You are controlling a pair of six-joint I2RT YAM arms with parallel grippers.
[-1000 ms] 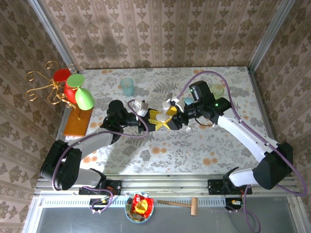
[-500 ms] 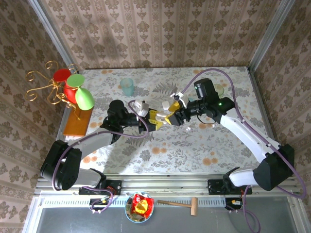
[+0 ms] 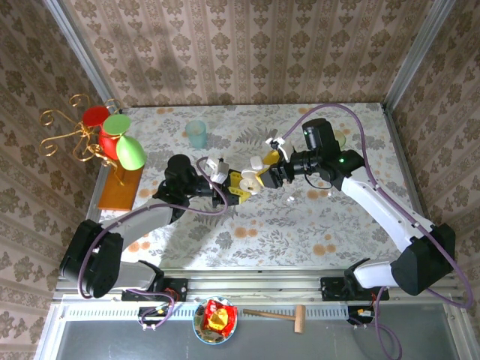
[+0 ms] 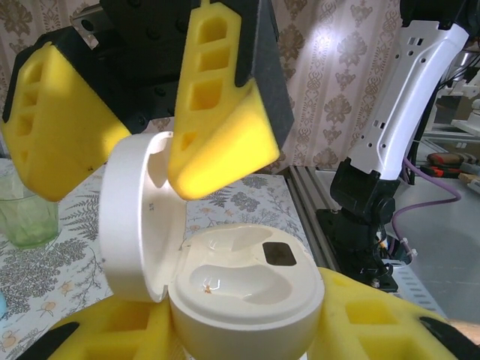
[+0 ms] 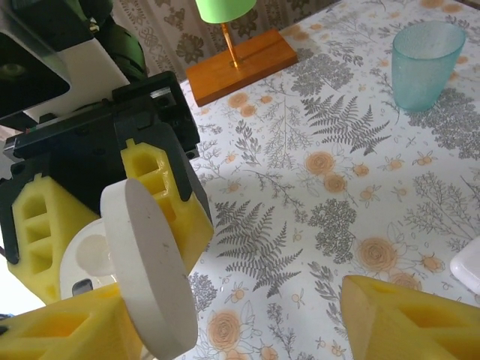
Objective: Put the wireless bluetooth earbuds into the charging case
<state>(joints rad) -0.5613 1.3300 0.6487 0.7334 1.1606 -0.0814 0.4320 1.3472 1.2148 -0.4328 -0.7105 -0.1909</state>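
Mid-frame in the top view, we're seeing both arms meeting nose to nose over the floral table.

left gripper is clamping the charging case by its base. One yellow finger is pressing on each side, jaws partly closed on it. The case is sitting low-centre in the left wrist view. Its lid is hinged open and standing upright on the left of the base. We're looking straight into the wells. A dark square is showing at the back right and a tiny glint at the front left. We can't tell what that glint is.

right gripper is hanging wide open, gripping nothing. Its two yellow fingers are straddling the open lid in the upper half of the left wrist view. In the right wrist view the lid is lying just beside the lower-left finger; contact we can't tell. The other finger is sitting well apart at lower right.

earbuds: we're picking out a tiny whitish speck on the table, just lower right of the right gripper in the top view. It's too small to confirm.

Teal cup is standing upright toward the upper left of the table. Wooden base is lying at the left edge. White pebble is clipping the right edge of the right wrist view.
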